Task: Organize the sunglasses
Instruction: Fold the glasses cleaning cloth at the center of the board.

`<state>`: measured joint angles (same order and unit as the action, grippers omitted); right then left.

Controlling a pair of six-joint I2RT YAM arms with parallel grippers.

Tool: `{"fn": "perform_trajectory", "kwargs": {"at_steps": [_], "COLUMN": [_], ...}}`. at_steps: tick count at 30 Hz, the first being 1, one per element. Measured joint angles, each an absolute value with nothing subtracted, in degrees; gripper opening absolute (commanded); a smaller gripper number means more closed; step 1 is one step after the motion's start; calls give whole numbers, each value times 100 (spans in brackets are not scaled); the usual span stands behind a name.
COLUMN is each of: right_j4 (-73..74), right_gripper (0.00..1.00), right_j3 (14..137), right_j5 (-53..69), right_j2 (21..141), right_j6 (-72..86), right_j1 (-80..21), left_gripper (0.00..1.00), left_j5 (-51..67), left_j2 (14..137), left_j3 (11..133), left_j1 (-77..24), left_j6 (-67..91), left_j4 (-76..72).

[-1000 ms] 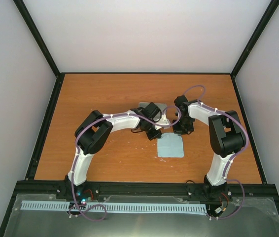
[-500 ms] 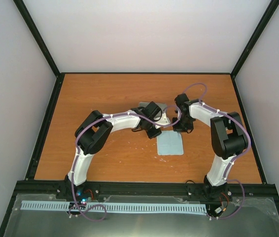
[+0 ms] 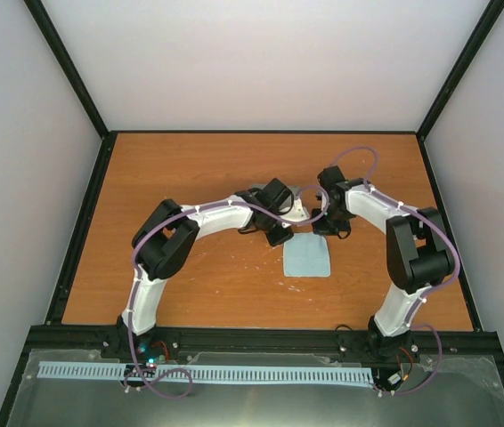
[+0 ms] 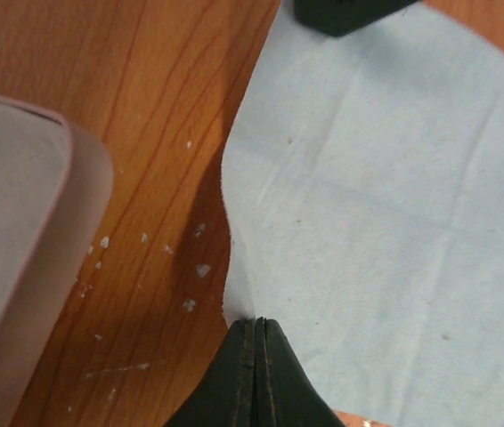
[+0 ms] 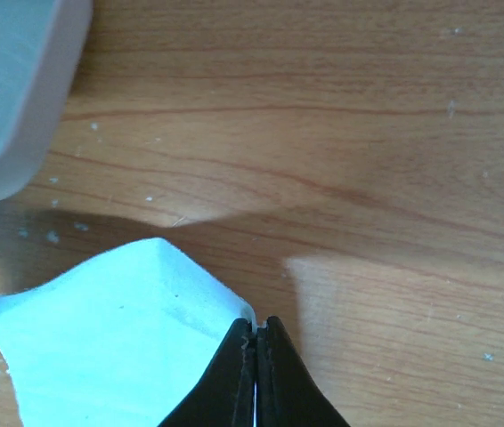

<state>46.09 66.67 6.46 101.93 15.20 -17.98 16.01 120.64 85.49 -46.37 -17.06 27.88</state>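
Observation:
The light blue cloth lies on the wooden table between the two arms, its far edge lifted. My left gripper is shut on the cloth's far left corner. My right gripper is shut on the cloth's far right corner. The pink case sits just behind the cloth, mostly hidden by both wrists; it shows at the left of the left wrist view and at the top left of the right wrist view. The sunglasses are not in view.
The black frame rail runs along the table's near edge. White walls close the back and sides. Small white specks dot the wood beside the cloth.
Both grippers have drawn back toward the far side with the cloth corners. The cloth has slid a little away from the near edge and looks shorter.

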Motion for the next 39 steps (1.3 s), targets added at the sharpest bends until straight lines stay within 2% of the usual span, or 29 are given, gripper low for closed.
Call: {"fn": "perform_trajectory", "kwargs": {"at_steps": [14, 39], "right_j4": [4471, 4377], "right_gripper": [3, 3], "right_j3": [6184, 5286], "right_j5": [840, 947], "right_j2": [9732, 9107], "right_j6": [1433, 1437], "right_j1": [-1800, -1800], "left_gripper": [1, 1], "left_j5": [1798, 2003], "left_j2": [11725, 11308], "left_j3": [8530, 7736], "left_j1": [-4637, -5024], "left_j6": [-1682, -1553], "left_j4": [2834, 2832]}}
